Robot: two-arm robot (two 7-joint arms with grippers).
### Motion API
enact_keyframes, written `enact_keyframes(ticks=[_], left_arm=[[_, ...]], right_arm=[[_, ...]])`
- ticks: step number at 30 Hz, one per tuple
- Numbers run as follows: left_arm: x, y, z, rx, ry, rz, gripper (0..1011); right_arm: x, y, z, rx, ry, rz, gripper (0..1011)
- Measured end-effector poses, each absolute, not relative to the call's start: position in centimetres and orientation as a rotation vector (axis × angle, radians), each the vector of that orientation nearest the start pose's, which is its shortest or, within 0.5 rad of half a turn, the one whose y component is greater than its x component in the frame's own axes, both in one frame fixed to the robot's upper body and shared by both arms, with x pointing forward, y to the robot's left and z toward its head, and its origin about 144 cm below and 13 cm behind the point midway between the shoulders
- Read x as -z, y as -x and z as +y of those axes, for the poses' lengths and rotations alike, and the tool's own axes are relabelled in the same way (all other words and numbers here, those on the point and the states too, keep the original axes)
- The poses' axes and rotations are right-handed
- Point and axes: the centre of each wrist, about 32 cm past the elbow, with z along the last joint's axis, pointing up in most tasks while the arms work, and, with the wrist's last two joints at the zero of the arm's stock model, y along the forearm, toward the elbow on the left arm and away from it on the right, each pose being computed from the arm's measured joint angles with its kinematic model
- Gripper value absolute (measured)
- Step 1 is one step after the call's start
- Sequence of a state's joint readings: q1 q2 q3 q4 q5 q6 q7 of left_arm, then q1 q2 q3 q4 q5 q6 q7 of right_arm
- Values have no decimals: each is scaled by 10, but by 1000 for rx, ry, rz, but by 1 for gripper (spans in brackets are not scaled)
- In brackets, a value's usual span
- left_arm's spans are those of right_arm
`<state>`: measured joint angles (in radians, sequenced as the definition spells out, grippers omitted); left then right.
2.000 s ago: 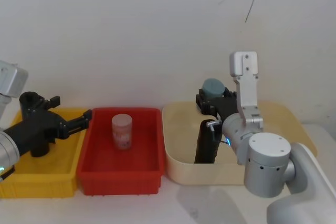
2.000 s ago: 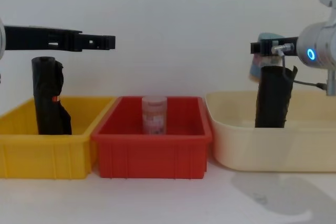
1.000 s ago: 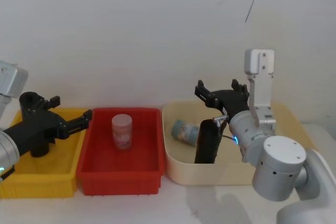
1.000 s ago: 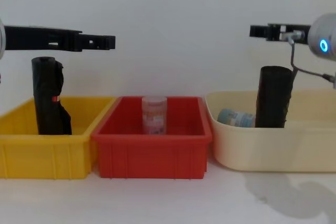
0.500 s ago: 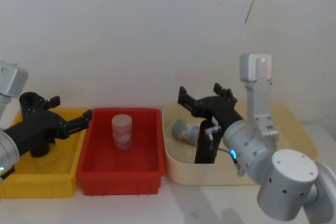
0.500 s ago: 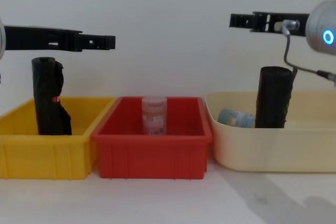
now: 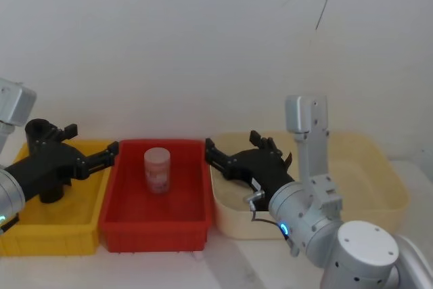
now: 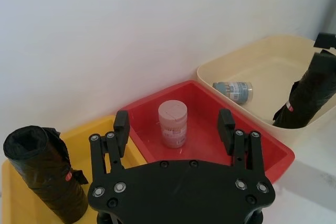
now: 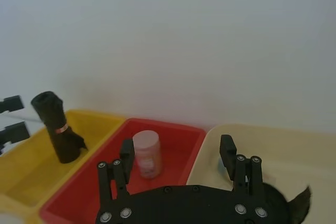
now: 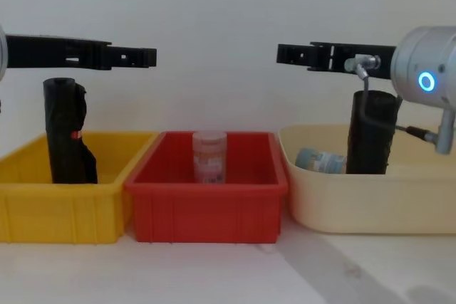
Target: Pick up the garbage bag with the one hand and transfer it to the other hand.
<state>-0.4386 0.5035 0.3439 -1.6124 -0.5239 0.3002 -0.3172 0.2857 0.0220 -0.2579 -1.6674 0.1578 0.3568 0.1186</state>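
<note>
The garbage bag, a thick black roll, stands upright at the near left of the cream basin; it is also in the left wrist view. My right gripper, on the blue-ring arm, is open and empty, held level above the basin's left rim, pointing toward the red bin. It is higher than the bag and not touching it. My left gripper, on the green-ring arm, hangs open and empty over the yellow bin.
A slimmer black roll with a red mark stands in the yellow bin. The red bin holds a small upright jar. A blue-capped jar lies on its side in the cream basin beside the bag.
My right gripper let go of the blue-capped jar, which now lies in the basin, then rose and swung left toward the red bin. The left arm has stayed still.
</note>
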Motion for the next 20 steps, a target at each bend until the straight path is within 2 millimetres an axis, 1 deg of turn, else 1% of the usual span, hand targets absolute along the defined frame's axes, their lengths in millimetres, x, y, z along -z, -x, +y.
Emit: enact_keyframes(ticks=[8,20], left_arm=[[-1295,-541,268,-945,-73,-58,1001],[-1295,-541,268,-945,-73,-58,1001]], right_arm=[[-1263,-505,-143,1127,-46,42,1000],[-1260,-499,-138,1110,-47,46,1000]])
